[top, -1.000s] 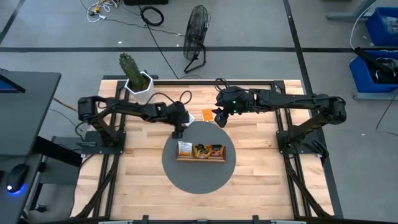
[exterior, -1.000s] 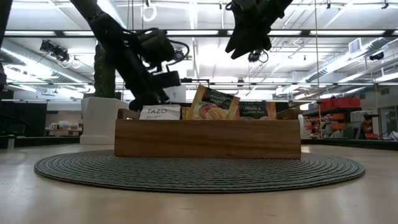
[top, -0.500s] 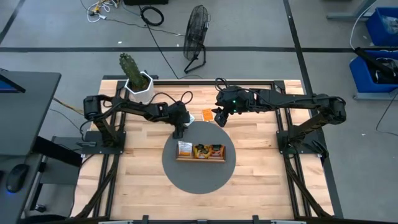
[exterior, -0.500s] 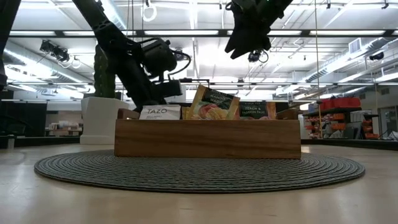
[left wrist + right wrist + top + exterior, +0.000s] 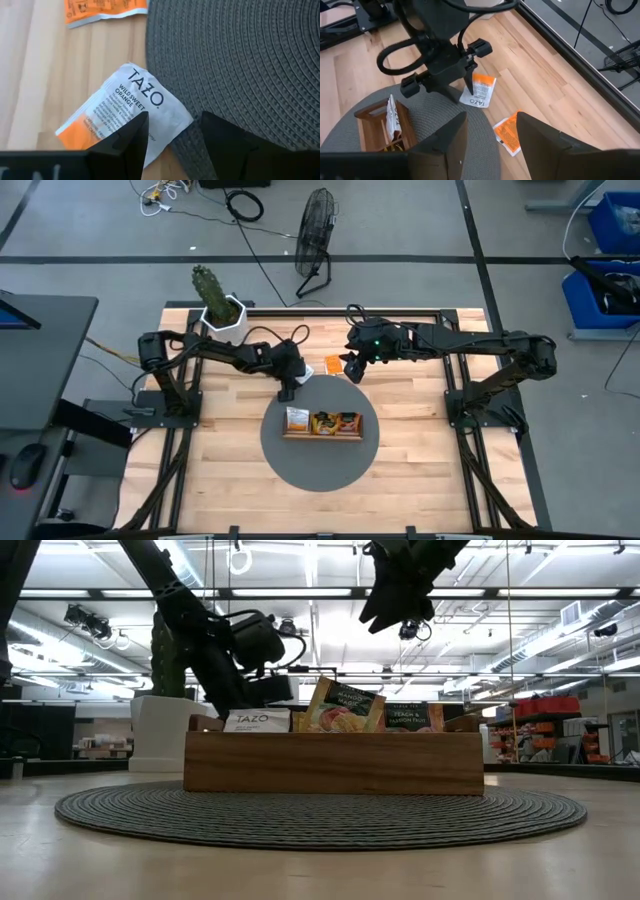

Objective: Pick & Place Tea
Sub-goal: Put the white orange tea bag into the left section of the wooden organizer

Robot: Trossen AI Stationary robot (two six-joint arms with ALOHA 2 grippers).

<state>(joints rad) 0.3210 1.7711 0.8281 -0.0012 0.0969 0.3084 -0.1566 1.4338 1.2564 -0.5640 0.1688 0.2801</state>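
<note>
A white-and-orange tea sachet (image 5: 125, 112) lies flat on the wood, one corner on the edge of the round grey mat (image 5: 320, 465). My left gripper (image 5: 173, 116) is low over that corner, open, with a finger on either side. An orange sachet (image 5: 331, 365) lies on the wood beside it. The wooden tray (image 5: 322, 433) on the mat holds upright sachets (image 5: 340, 705). My right gripper (image 5: 352, 370) hangs open with nothing in it, high above the orange sachet. My left gripper slants down at the white-and-orange sachet's corner (image 5: 167, 117) by the mat's edge, which lies in the gap between its fingers. Whether a fingertip (image 5: 140, 125) touches the sachet, I cannot tell. The sachet lies flat.
A potted cactus (image 5: 222, 315) stands at the table's far left corner. Bare wood lies to the left, right and near side of the mat. The tray's front wall (image 5: 330, 762) hides the left fingertips in the low view.
My left gripper has sunk toward the table at the white-and-orange sachet, dropping behind the tray in the low view. The sachets and my right gripper have stayed where they were.
</note>
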